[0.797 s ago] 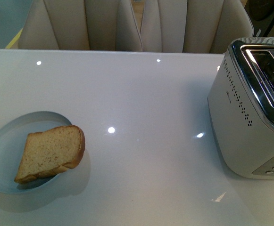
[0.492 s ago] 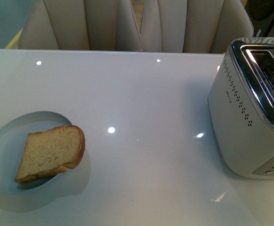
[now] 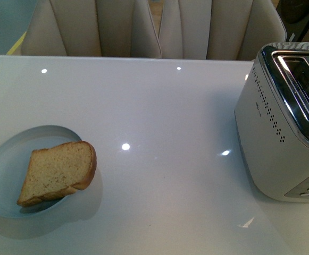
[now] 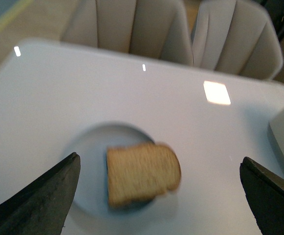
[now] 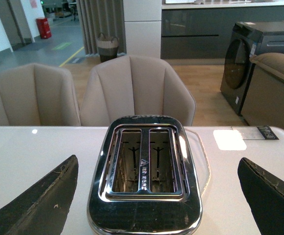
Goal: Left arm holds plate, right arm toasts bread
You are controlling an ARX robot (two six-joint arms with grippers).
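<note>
The pale-blue plate (image 3: 8, 159) sits at the table's front left with the tan bread slice (image 3: 57, 171) lying on it, its crust edge hanging over the plate's right rim. Neither arm shows in the front view. In the left wrist view my left gripper (image 4: 161, 196) is open and empty, above the bread (image 4: 142, 172) and plate (image 4: 90, 156), its black fingers (image 4: 44, 200) wide on either side. In the right wrist view my right gripper (image 5: 156, 200) is open and empty above the silver toaster (image 5: 144, 171), whose two slots are empty.
The silver two-slot toaster (image 3: 279, 133) stands at the table's right edge. The glossy white table (image 3: 159, 117) reflects ceiling lights. Beige chairs (image 3: 154, 29) stand behind the far edge.
</note>
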